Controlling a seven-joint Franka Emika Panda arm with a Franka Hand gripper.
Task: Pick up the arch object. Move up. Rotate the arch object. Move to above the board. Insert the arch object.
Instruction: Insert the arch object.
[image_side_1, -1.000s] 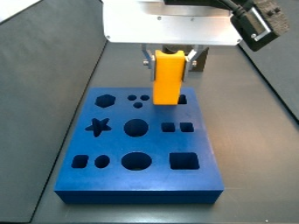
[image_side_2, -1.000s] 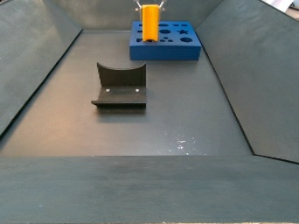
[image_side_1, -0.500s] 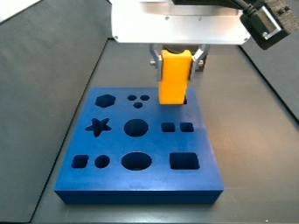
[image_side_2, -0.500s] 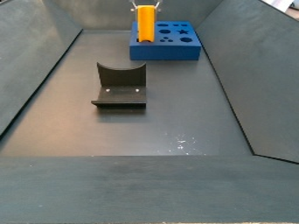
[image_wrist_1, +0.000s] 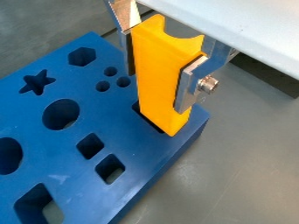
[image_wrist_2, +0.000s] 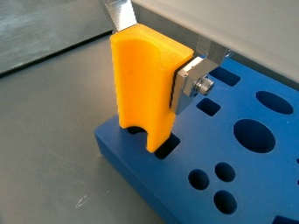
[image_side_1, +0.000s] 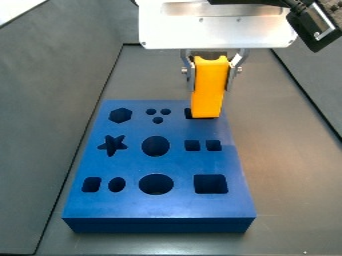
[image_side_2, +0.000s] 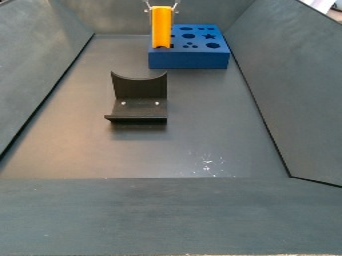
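Fixture (image_side_2: 136, 98) sits idle at 1 o'clock, well apart. Gripper (image_wrist_1: 160, 54) w/ jaws clamped on the arch object (image_wrist_1: 163, 79), upright, its lower end at the board (image_side_1: 134, 180) corner slot, 1 o'clock. Risk: slight tilt or offset, edge catches the rim, jams.

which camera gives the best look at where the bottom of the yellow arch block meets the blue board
A wrist view is best: the arch object, clamped in the gripper, has its lower end at a cutout in the corner of the board. The side views show the block upright over the board's far end, with the contact small or hidden.
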